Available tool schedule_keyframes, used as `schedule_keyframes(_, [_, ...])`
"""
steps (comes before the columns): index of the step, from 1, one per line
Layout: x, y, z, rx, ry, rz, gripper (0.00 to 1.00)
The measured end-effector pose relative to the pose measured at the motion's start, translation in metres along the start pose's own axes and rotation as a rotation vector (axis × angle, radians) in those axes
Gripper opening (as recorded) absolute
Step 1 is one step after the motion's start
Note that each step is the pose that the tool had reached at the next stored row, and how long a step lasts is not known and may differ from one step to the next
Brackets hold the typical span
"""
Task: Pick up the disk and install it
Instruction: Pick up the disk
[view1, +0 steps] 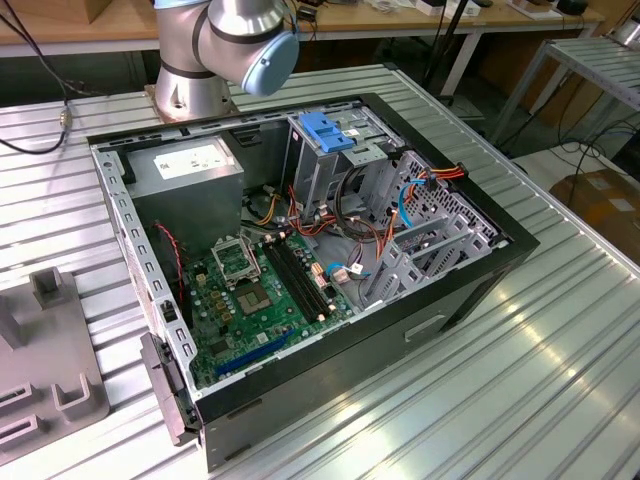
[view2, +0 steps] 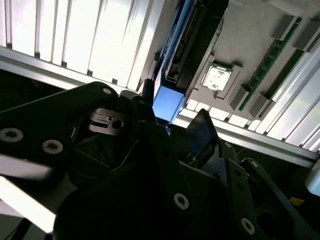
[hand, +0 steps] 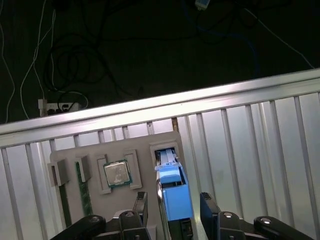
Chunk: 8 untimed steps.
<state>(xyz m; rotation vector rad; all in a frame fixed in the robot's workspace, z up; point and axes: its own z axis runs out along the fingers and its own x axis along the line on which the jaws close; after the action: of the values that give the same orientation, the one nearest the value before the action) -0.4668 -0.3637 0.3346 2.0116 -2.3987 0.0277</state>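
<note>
Black jaws, closest to the lens in the first wrist view, stand wide apart, one finger (hand: 141, 206) on each side of the disk (hand: 173, 192) with a slim gap either way, gripping nothing. The disk stands on edge, blue carrier uppermost, in a slot of a grey tray (hand: 100, 152) on the ribbed metal surface (hand: 240, 145). Near it in the tray sit a processor chip (hand: 117, 173) and a green memory stick (hand: 86, 195). In the exterior view an open computer case (view1: 330, 370) rests on the ribbed surface, its drive cage (view1: 305, 170) at the far side.

Robotics lab, slatted aluminium bench (view1: 560, 360), open computer case (view1: 380, 345)
</note>
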Motion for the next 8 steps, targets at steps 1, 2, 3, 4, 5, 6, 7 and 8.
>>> schedule_keyframes(1, [-0.0001, 0.0000, 0.0012, 0.0000, -0.0009, -0.005, 0.54])
schedule_keyframes(2, [-0.0001, 0.0001, 0.0022, 0.0000, -0.0015, -0.011, 0.54])
schedule_keyframes(3, [-0.0001, 0.0003, 0.0033, 0.0001, -0.0020, -0.020, 0.54])
schedule_keyframes(4, [0.0000, 0.0006, 0.0042, 0.0001, -0.0024, -0.029, 0.54])
schedule_keyframes(5, [0.0001, 0.0008, 0.0050, 0.0003, -0.0028, -0.037, 0.54])
schedule_keyframes(6, [0.0001, 0.0011, 0.0061, 0.0005, -0.0030, -0.044, 0.54])
schedule_keyframes(7, [0.0001, 0.0018, 0.0070, 0.0004, -0.0029, -0.046, 0.54])
schedule_keyframes(8, [0.0002, 0.0027, 0.0082, 0.0003, -0.0029, -0.047, 0.54])
